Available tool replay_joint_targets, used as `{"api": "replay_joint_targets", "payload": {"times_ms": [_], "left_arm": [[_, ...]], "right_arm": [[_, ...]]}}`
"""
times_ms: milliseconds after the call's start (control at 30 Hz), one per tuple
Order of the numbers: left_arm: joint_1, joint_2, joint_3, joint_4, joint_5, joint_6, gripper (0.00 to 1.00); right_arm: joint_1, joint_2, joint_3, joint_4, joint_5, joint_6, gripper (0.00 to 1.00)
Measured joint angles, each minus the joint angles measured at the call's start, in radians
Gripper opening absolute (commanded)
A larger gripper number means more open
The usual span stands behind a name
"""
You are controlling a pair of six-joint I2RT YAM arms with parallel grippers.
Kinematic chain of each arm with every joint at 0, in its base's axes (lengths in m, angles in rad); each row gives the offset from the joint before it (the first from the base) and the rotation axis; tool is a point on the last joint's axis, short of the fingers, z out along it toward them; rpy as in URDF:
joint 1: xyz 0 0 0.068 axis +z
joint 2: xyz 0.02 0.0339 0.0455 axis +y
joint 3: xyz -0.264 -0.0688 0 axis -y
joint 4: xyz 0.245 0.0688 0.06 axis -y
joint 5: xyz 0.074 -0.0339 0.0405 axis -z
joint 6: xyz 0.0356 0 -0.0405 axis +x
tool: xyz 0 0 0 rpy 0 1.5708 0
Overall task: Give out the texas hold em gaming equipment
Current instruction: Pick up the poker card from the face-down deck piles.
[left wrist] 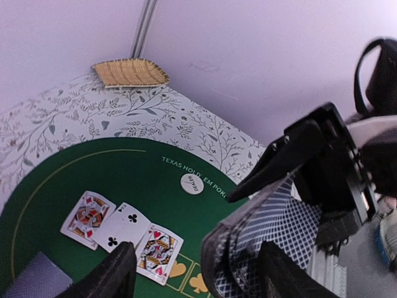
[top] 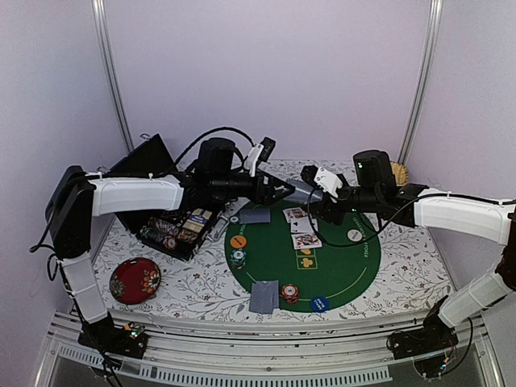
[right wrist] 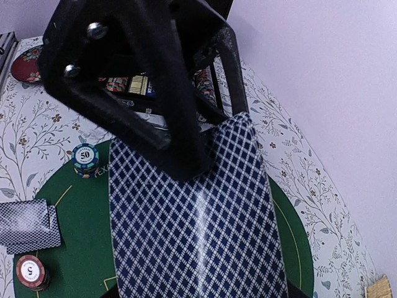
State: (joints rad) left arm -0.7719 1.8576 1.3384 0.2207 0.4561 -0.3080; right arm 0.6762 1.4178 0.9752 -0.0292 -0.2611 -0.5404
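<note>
Deck [top: 300, 190] held above green mat [top: 347, 274], clamped by right gripper [top: 313, 197]; left gripper [top: 285, 193] spread open alongside. Three face-up cards [top: 301, 227], two face-down pairs [top: 264, 296], chips [top: 290, 292], discs [top: 238, 240] laid out; remaining deals judged outstanding.

- Mat [top: 347, 270] on table [top: 415, 266], ctr-right.
- Chip case [top: 173, 230] left of mat; dish [top: 135, 280] in front of case.
- Woven piece [top: 397, 171] at far right corner, behind mat.
- Mid-mat: 3 face-up cards [top: 302, 228] in a row, dealer disc [top: 355, 235] to their right.
- Mat's left edge, far to near: far card pile [top: 255, 215], left disc [top: 238, 241], left chip stack [top: 238, 258].
- Mat's near edge, L to R: near card pile [top: 264, 296], near chip stack [top: 289, 293], near disc [top: 319, 304].
- Deck [top: 300, 191] in air over mat's far edge.
</note>
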Motion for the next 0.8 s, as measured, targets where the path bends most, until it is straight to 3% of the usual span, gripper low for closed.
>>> {"api": "replay_joint_targets", "payload": {"times_ms": [233, 400, 500, 800], "left_arm": [[0.000, -0.021, -0.029, 0.032, -0.001, -0.006, 0.24], [0.000, -0.050, -0.054, 0.045, 0.008, -0.011, 0.16], [0.000, -0.061, -0.065, 0.045, 0.006, -0.013, 0.02], [0.000, -0.103, -0.116, 0.071, 0.003, -0.014, 0.00]], "right_arm": [[0.000, 0.000, -0.001, 0.008, -0.002, -0.002, 0.46], [0.000, -0.001, -0.001, 0.013, -0.002, -0.003, 0.46], [0.000, -0.003, -0.001, 0.014, -0.001, -0.003, 0.46], [-0.010, -0.006, -0.001, 0.014, 0.001, -0.006, 0.46]]}}
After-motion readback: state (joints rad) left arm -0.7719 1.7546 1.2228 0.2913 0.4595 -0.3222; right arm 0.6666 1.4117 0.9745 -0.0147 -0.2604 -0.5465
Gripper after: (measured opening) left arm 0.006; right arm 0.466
